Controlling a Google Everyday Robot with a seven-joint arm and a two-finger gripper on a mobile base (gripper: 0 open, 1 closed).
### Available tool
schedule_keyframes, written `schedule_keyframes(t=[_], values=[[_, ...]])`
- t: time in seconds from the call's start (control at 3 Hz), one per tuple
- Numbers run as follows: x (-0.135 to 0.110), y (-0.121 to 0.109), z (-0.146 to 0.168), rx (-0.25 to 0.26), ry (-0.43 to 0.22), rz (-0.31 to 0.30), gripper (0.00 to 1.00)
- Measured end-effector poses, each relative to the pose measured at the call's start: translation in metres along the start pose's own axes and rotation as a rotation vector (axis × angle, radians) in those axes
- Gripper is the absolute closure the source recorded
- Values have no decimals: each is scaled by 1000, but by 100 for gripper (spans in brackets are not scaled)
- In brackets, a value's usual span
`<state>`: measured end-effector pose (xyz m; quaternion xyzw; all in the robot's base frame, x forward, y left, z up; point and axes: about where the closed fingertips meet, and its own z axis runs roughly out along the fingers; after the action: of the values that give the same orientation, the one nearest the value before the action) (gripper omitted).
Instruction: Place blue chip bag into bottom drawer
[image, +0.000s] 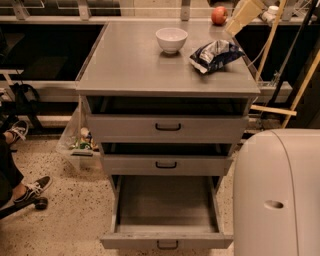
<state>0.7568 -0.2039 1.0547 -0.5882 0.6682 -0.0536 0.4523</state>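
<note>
Your gripper (243, 15) hangs clear of the blue chip bag (217, 54), which lies on the cabinet top (130, 65). You can't tell whether it's spread. The bottom drawer (167, 205) stands pulled out.

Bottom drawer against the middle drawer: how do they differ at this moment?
The bottom drawer is pulled far out, its grey floor showing; the middle drawer is barely out. The bottom drawer's front is shorter than the middle drawer's. Both are grey with a small black handle. The gripper is at the view's top right, apart from the blue chip bag.
</note>
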Motion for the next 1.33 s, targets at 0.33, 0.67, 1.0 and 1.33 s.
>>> schedule_keyframes(t=[0.33, 0.67, 1.0, 1.33], values=[[13, -4, 12, 14, 35, 15, 0], [35, -10, 55, 37, 82, 49, 0], [51, -11, 97, 53, 110, 92, 0], [73, 4, 127, 11, 162, 93, 0]])
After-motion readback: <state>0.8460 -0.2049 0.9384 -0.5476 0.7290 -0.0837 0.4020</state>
